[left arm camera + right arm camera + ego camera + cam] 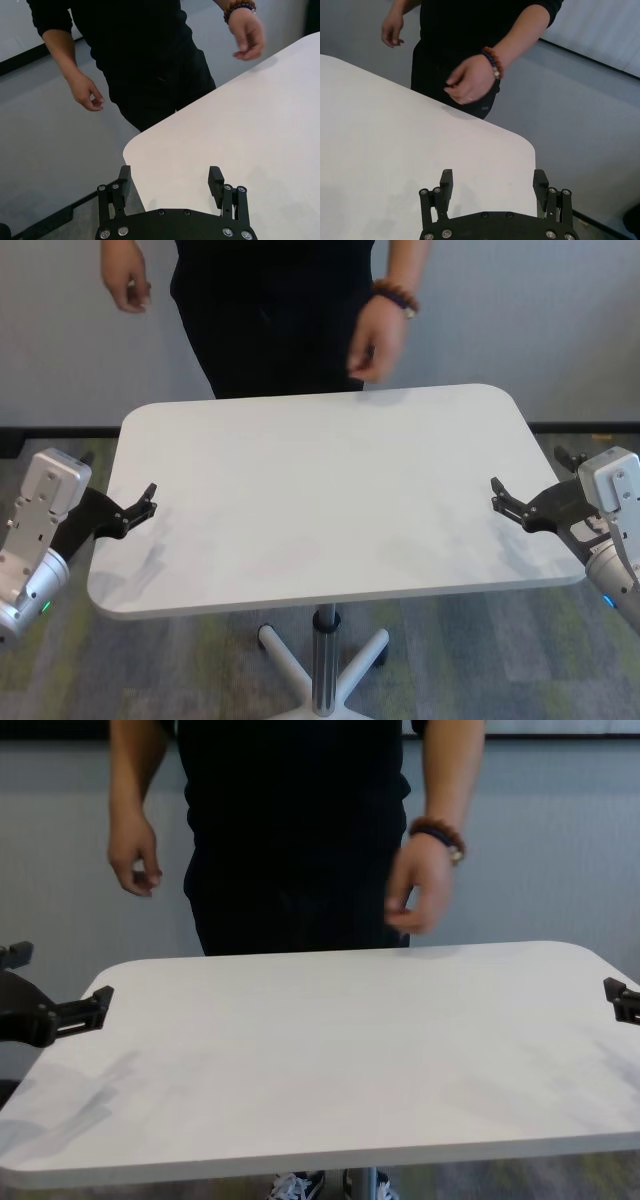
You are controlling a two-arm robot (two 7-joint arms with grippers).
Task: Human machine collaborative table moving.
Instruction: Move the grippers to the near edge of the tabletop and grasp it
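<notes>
At the centre of the workspace stands the table [330, 500], a large white rectangular surface with rounded corners and a matte, smooth finish, carried on a thin silver metal pole [325, 660] that rises from a white cross-shaped base [300, 665] on grey-green carpet. Faint grey smudges mark the top near both side edges. The left end effector [147, 503], a black two-fingered clamp on a silver-grey arm, sits at the table's left edge with its fingers apart; in the left wrist view one finger lies over the top and the other beyond the edge, beside a rounded far corner, and contact with the table cannot be told. The right end effector [497, 492], of the same build, sits at the right edge, fingers likewise apart and straddling the edge. The human [270, 310], in black clothing, stands just behind the far edge, both hands loose and raised clear of the top; a brown beaded bracelet [396, 296] circles one wrist. No readable labels or writing appear.
</notes>
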